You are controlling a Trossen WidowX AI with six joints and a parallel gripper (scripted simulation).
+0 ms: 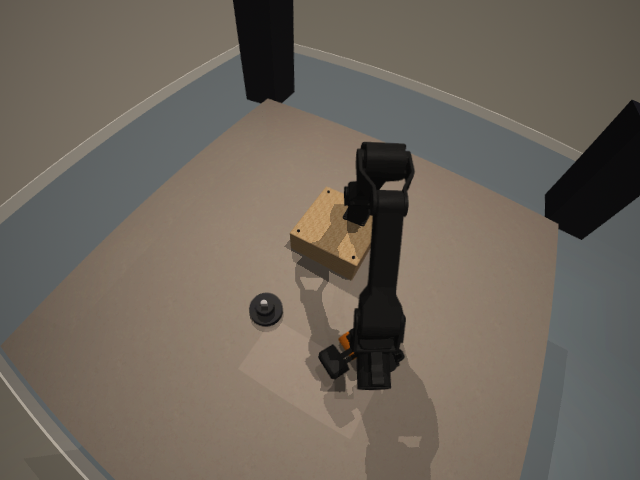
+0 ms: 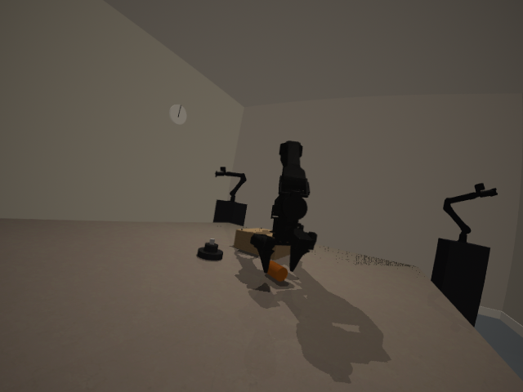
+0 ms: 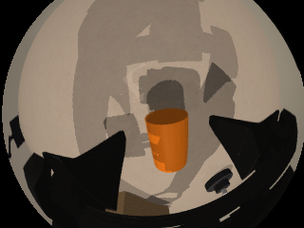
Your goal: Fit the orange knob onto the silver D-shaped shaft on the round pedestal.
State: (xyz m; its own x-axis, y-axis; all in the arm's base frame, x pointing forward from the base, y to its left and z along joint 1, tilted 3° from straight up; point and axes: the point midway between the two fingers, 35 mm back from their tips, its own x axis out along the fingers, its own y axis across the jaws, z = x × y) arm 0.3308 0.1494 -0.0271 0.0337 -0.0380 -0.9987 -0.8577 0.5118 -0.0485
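Note:
The orange knob lies on its side on the table. My gripper is open, pointing down, with one finger on each side of the knob and nothing gripped. In the top view the arm hides part of the knob and one finger. The round dark pedestal stands upright to the left of the gripper in the top and exterior views. The silver shaft sticks up from its centre. The knob's hole and the shaft's flat side cannot be made out.
The wooden base block under the arm stands behind the knob in the exterior view, to the right of the pedestal. Two other arms on black stands are farther back. The arm casts shadows around the knob.

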